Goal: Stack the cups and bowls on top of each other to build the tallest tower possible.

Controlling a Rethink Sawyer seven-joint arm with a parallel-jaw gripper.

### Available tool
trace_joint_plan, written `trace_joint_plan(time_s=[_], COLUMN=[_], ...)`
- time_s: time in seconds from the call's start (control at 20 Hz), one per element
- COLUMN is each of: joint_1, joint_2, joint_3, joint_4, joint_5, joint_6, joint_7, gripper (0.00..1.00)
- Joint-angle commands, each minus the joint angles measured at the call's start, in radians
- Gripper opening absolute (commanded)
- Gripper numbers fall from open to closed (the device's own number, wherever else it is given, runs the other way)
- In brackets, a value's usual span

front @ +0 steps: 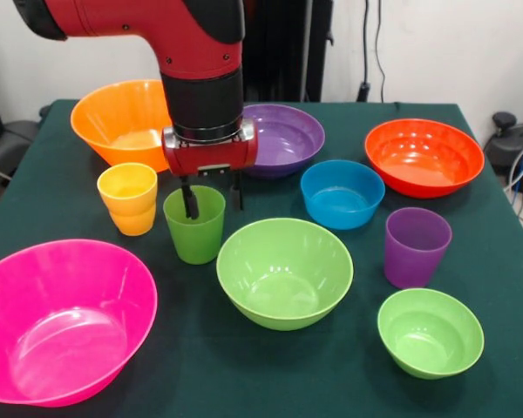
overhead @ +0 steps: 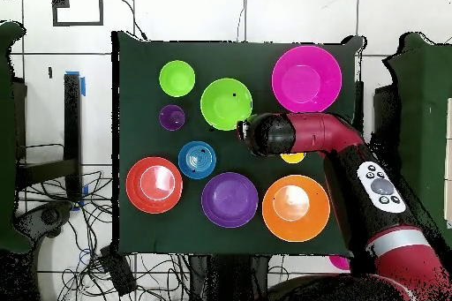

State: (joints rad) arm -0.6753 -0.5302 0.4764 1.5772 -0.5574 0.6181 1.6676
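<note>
Found the gripper point(front: 213, 207) low at the green cup point(front: 194, 235), fingers apart: one finger point(front: 190, 202) dipped inside the rim, the other just outside the right wall. Held nothing yet. Stood that cup upright near the table's middle, just beside the yellow cup point(front: 128, 198) and the lime-green bowl point(front: 284, 272). Saw no tower begun, with every piece lying singly.

Judged the wall pinch the weak point. Glossy and tapered, so likely to slip or swing crooked on lifting. Could also tip if squeezed off-centre, knocking the yellow cup. Reckoned a tilted cup set into the lime-green bowl would skate on the curved bottom. Counted little clearance for the arm among the neighbours.

Further out, noted the blue bowl point(front: 342, 193), purple cup point(front: 417, 246) and small green bowl point(front: 430, 332), well apart from the gripper. Placed the pink bowl point(front: 61, 322) at the near corner and the orange bowl point(front: 118, 122), purple bowl point(front: 283, 138) and red-orange bowl point(front: 424, 157) along the robot's edge.

Took the surface for a dark green cloth point(front: 244, 383), flat, likely with some grip. Beyond it, made out a white wall point(front: 471, 43), pale floor tiles point(overhead: 291, 11) and loose cables point(overhead: 132, 271).
</note>
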Motion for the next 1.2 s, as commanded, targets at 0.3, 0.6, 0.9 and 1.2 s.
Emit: trace_joint_plan(time_s=[0.3, 0.6, 0.9, 1.2], joint_1=[0.007, 0.022, 0.031, 0.065], joint_2=[0.088, 0.08, 0.077, -0.035], joint_3=[-0.015, -0.041, -0.05, -0.056], joint_4=[0.033, 0.034, 0.03, 0.112], joint_5=[-0.108, -0.133, -0.137, -0.171], joint_6=[0.014, 0.01, 0.012, -0.087], joint_7=[-0.121, -0.091, -0.081, -0.037], gripper=[1.0, 0.0, 0.0, 0.0])
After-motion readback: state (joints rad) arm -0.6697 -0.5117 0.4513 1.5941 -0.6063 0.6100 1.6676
